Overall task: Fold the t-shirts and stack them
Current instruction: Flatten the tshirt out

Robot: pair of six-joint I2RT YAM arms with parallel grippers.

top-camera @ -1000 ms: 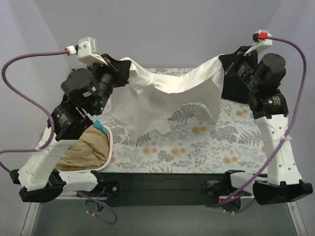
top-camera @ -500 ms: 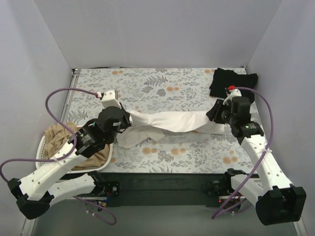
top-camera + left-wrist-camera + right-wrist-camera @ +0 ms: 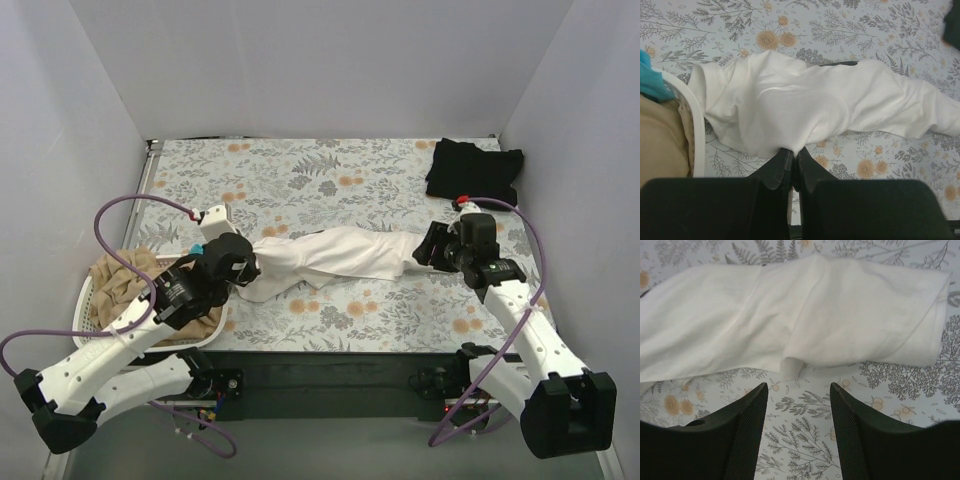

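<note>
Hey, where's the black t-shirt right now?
In the top view, the black t-shirt lies at the far right corner of the table, beyond the right hand and apart from the white t-shirt.

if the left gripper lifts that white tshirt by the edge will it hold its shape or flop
Likely flops: the white t-shirt lies in soft wrinkles, rumpled into a band. Pinched only at one edge by the left gripper, the rest would probably hang and drag. It looks thin, so likely light for its size.

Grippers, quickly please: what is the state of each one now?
Left gripper: closed on the edge of the white t-shirt.
Right gripper: open, holding nothing.
</note>
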